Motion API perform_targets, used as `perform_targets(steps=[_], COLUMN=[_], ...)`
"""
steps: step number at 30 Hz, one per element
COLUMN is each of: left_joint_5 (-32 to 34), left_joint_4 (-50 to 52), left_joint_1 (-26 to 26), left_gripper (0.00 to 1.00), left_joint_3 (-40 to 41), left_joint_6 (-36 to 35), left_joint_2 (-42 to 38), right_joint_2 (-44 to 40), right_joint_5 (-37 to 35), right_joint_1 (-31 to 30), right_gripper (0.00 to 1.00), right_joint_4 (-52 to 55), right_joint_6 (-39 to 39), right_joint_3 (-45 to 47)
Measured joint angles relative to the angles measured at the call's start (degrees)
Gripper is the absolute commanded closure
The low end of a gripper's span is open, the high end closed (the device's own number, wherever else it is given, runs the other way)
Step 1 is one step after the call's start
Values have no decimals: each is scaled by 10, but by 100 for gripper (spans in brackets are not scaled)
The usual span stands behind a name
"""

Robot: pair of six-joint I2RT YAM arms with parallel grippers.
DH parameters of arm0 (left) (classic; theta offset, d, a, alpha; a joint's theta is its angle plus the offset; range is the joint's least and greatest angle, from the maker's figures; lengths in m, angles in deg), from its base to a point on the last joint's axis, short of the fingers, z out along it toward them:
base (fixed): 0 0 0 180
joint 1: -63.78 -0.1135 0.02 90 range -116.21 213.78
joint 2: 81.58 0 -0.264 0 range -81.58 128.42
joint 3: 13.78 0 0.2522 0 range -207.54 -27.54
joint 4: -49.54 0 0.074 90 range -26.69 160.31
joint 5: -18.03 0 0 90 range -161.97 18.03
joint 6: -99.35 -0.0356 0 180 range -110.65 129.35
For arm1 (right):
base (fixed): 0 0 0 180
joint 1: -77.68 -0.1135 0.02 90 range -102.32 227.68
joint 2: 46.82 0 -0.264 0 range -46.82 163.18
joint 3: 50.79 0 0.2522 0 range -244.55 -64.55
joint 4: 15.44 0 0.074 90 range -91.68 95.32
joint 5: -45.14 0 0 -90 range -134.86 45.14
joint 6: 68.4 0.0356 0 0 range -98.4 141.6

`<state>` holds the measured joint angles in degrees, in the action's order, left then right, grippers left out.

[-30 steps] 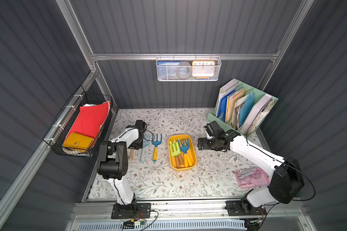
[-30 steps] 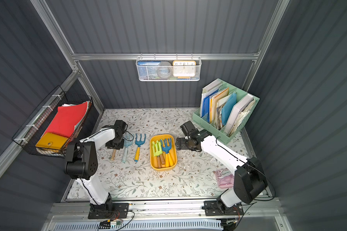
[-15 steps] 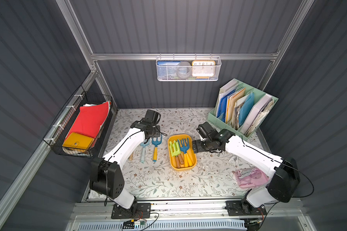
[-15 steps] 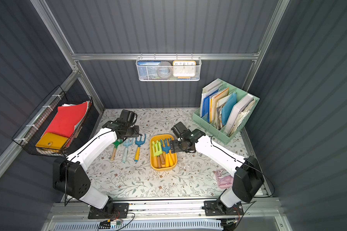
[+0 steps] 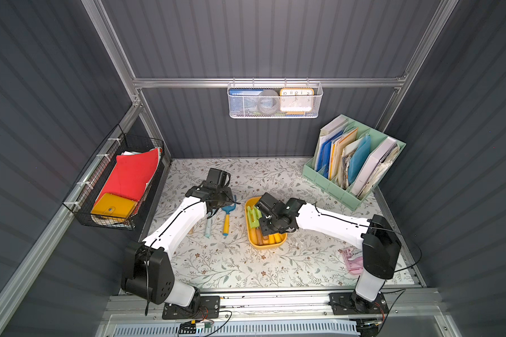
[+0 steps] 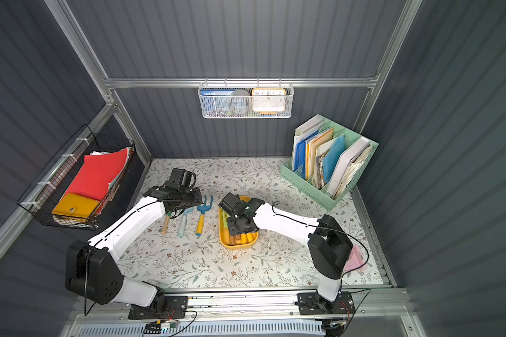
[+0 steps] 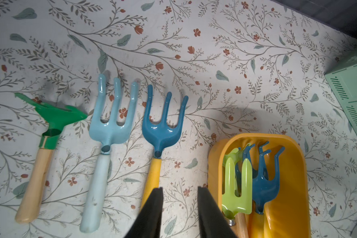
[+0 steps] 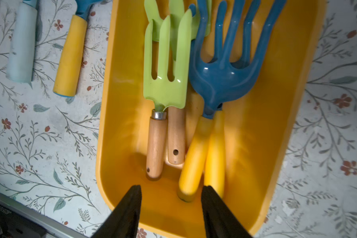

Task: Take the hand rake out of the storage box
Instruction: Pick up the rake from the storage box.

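The yellow storage box (image 5: 265,247) (image 6: 237,246) (image 8: 122,103) sits mid-table. In it lies a dark blue hand rake (image 8: 221,78) (image 7: 264,185) with a yellow handle, and a second like it underneath. Beside them lie two light green forks (image 8: 165,82) with wooden handles. My right gripper (image 8: 172,191) (image 5: 264,230) hovers over the box's near end above the handle ends. It is open and holds nothing. My left gripper (image 7: 179,189) (image 5: 227,200) hangs open and empty above the table, left of the box.
Three tools lie left of the box: a green rake (image 7: 52,117), a light blue fork (image 7: 111,123) and a dark blue fork (image 7: 163,127). A mint file organiser (image 5: 351,166) stands back right. A pink case (image 5: 352,259) lies front right. A wire basket (image 5: 114,186) hangs on the left wall.
My left gripper moved a little to the right above the tools beside the box. My right gripper moved left over the box and its jaws narrowed.
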<state>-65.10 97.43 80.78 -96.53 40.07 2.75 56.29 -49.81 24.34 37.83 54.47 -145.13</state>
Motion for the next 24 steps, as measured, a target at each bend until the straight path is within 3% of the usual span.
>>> perform_targets(steps=[6, 24], left_joint_5=[34, 38], left_joint_4=[17, 39], left_joint_1=[-1, -1], left_gripper=[65, 64], left_joint_3=[1, 6], left_joint_6=[25, 34], left_joint_2=[-24, -38], right_joint_2=[37, 99], right_joint_5=[-2, 13], right_joint_1=[-3, -5], right_gripper=[56, 68], right_joint_4=[-33, -58], right_joint_6=[32, 63], right_joint_3=[-6, -38])
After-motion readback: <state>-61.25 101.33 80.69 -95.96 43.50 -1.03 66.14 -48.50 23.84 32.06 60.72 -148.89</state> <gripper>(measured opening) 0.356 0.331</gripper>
